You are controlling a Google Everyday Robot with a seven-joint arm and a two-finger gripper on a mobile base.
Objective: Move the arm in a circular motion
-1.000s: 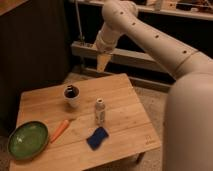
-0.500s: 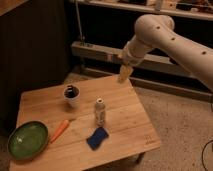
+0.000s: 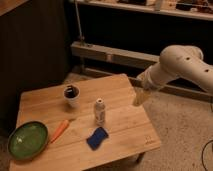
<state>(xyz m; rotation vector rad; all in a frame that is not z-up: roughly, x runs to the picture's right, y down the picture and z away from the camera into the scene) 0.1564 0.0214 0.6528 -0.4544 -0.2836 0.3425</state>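
Note:
The arm (image 3: 181, 65), white with thick rounded segments and small dark holes, reaches in from the right edge of the camera view. It ends in a narrow beige tip, the gripper (image 3: 139, 98), which hangs just beyond the right edge of the wooden table (image 3: 120, 120), level with the white bottle (image 3: 100, 111). Nothing is seen in the gripper.
On the table stand a white cup with dark contents (image 3: 71, 93), the white bottle, a blue sponge (image 3: 97, 138), an orange carrot (image 3: 60, 130) and a green bowl (image 3: 27, 139). A metal rail (image 3: 110, 54) and dark shelving run behind. Speckled floor lies to the right.
The arm has swung right and downward: its tip went from above the table's far edge to beside the table's right edge. The objects on the table stayed put.

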